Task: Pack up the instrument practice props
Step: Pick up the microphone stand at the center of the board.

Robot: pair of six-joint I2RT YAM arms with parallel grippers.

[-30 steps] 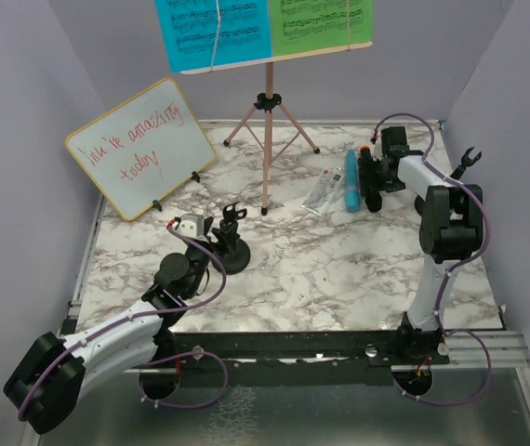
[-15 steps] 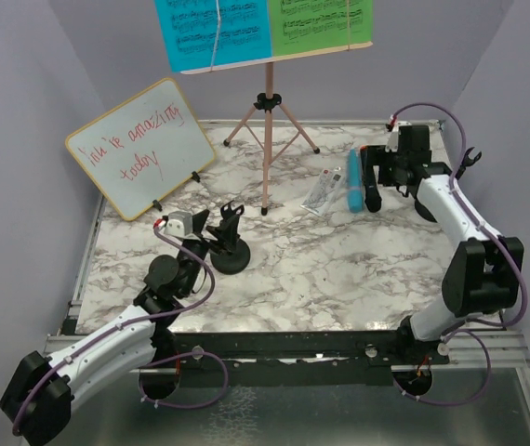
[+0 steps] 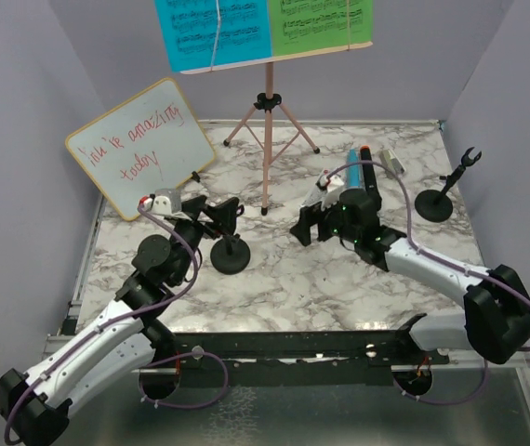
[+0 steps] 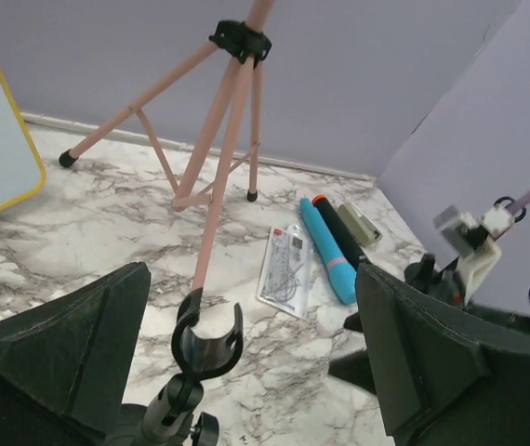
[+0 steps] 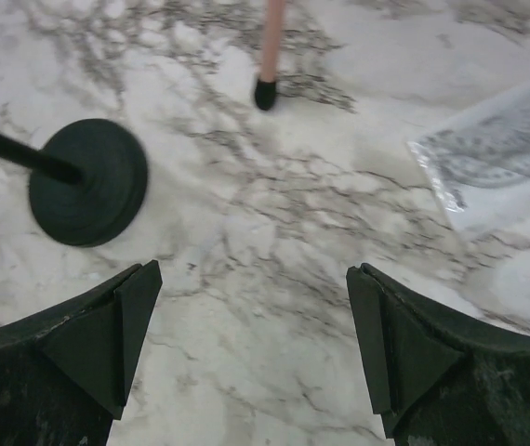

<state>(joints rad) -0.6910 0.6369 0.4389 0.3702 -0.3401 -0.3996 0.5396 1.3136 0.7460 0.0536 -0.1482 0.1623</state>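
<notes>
Lavender walls (image 3: 23,93) close in a white-and-grey marble table (image 3: 339,279). From overhead, the pink tripod music holder (image 3: 266,139) stands at the back, carrying a blue music sheet (image 3: 211,32) and a green music sheet (image 3: 321,20). A yellow-framed whiteboard (image 3: 139,147) leans at rear left.

Only this view takes in the second mic holder (image 3: 434,203), upright near the right wall and well apart from the first mic holder (image 3: 231,253), left of centre. The left hand (image 3: 214,216) hovers by the first holder's clip. The right hand (image 3: 310,226) sits low over mid-table.

The left wrist view clears up what the right arm partly hides from above. The blue microphone (image 4: 328,249) and black microphone (image 4: 344,232) lie side by side, with a small grey block (image 4: 360,223) just beyond and a printed packet (image 4: 284,269) just left. Its fingers (image 4: 70,344) are spread wide, and the clip sits between them touching neither.

The right wrist view shows its fingers equally wide over bare marble, gripping nothing, with the first holder's round base to the left.
</notes>
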